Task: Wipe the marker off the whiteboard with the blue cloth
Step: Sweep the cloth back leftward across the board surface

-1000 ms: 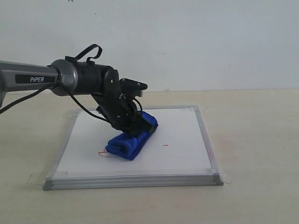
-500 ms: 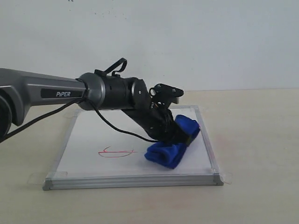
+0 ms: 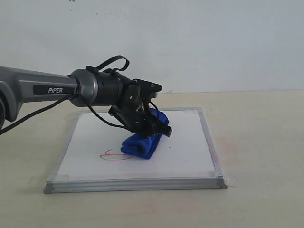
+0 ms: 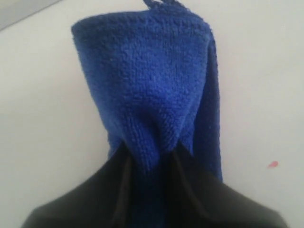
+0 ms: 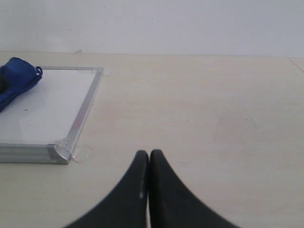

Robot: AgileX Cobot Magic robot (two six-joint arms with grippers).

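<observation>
The left gripper (image 3: 159, 129) is clenching the blue cloth (image 3: 141, 144) and pressing it down near the middle of the whiteboard (image 3: 190, 142). The marker (image 3: 115, 156) is lying by the front edge on the left half, its red loops reaching the cloth's end and looking unwiped. A red speck (image 4: 272, 164) is showing beside the cloth. Most wiping seems to be waiting. The right gripper (image 5: 149, 159) is idling pinched together, empty, over the table (image 5: 213, 118) off the board's front right corner

white "PiPER" label, on left arm (image 3: 42, 89) grey link
</observation>
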